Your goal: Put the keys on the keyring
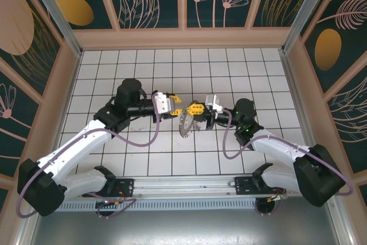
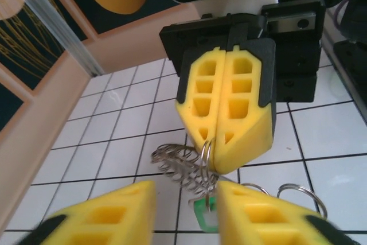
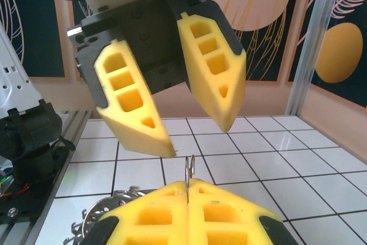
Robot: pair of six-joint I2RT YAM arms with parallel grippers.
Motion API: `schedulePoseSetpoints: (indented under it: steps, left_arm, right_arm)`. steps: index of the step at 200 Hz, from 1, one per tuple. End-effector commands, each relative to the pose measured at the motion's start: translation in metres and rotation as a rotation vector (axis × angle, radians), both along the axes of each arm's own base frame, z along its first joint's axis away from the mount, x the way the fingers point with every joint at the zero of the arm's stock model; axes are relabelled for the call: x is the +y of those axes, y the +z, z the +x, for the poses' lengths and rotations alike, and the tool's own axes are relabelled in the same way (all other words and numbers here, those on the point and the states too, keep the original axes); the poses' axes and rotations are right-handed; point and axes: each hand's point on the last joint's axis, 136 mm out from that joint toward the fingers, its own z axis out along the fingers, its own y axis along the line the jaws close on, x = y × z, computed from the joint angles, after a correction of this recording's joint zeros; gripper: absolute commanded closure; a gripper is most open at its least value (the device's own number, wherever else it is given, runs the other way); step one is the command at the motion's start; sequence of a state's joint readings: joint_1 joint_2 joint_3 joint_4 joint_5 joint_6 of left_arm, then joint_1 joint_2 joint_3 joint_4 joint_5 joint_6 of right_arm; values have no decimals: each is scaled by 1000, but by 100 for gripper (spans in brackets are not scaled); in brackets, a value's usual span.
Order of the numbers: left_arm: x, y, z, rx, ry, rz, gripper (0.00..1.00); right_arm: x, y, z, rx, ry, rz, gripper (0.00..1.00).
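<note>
The keyring (image 2: 178, 162), a floppy silvery coil, dangles above the tiles in mid-table (image 1: 186, 125). My right gripper (image 1: 196, 109) is shut on a thin split ring (image 3: 190, 167) that sticks up between its yellow fingertips (image 2: 229, 153). The coil hangs against that split ring (image 2: 205, 152). A green key (image 2: 207, 213) hangs just below it. My left gripper (image 2: 184, 190) faces the right one and is open. The green key and the lower coil lie in the gap between its fingers. From the right wrist, the left gripper (image 3: 196, 139) hovers just above the split ring, jaws apart.
Two more small wire rings (image 2: 298, 190) show just past my left gripper's right finger. White tiled floor (image 1: 172, 159) spreads around both arms. Wooden walls (image 1: 63, 84) enclose it on the left, back and right. A metal rail (image 1: 189, 185) runs along the near edge.
</note>
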State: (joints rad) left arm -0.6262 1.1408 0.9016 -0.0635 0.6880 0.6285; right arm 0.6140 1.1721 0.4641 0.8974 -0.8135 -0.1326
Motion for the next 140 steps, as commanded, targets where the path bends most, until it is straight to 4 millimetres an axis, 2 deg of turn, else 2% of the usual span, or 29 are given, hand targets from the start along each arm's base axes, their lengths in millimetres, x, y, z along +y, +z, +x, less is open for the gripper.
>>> schedulePoseSetpoints:
  steps: [1, 12, 16, 53, 66, 71, 99, 121, 140]
  left_arm:
    - [-5, 7, -8, 13, -76, 5, 75]
    - [-5, -10, -10, 57, -95, 50, 75]
    - [-6, -3, -8, 45, -100, 49, 75]
    - [-9, -11, -10, 86, -132, 71, 76]
    - [-10, -10, -9, 89, -133, 77, 90]
    - [-11, -9, -9, 86, -137, 80, 100]
    - [-10, -10, -9, 88, -177, 144, 100]
    - [-7, -11, -1, 87, -143, 207, 100]
    - [-3, -11, 5, 79, -104, 242, 100]
  right_arm:
    - [5, 27, -5, -99, 41, 42, 100]
    - [6, 27, -6, -100, 45, 43, 100]
    - [6, 28, -7, -99, 47, 44, 100]
    - [9, 31, -9, -105, 57, 50, 100]
    - [10, 30, -9, -107, 59, 46, 100]
    - [11, 30, -9, -110, 60, 46, 100]
    - [13, 23, -9, -119, 70, 11, 100]
    - [20, 1, -12, -162, 95, -157, 100]
    - [15, -8, -7, -185, 60, -245, 87]
